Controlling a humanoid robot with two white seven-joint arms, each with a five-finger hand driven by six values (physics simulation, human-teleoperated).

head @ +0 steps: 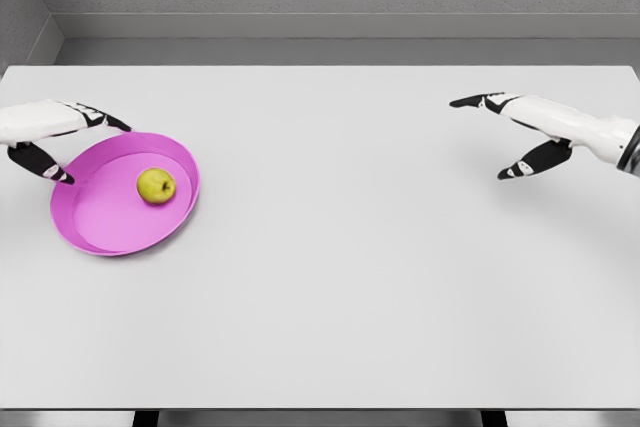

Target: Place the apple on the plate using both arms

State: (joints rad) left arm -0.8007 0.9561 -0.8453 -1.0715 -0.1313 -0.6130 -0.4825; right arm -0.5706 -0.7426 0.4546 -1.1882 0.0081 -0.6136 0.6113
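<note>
A yellow-green apple (pixel 155 185) lies inside the pink plate (pixel 110 227) on the left part of the white table. My left hand (pixel 88 145) hovers at the plate's far-left rim, fingers spread, thumb near the rim's left edge, holding nothing. Far off on the right side, my right hand (pixel 495 137) floats above the table with its fingers stretched out and its thumb hanging below, nothing in it.
The white table (pixel 350 277) spans nearly the whole view, with its front edge near the bottom. A grey wall runs behind the far edge.
</note>
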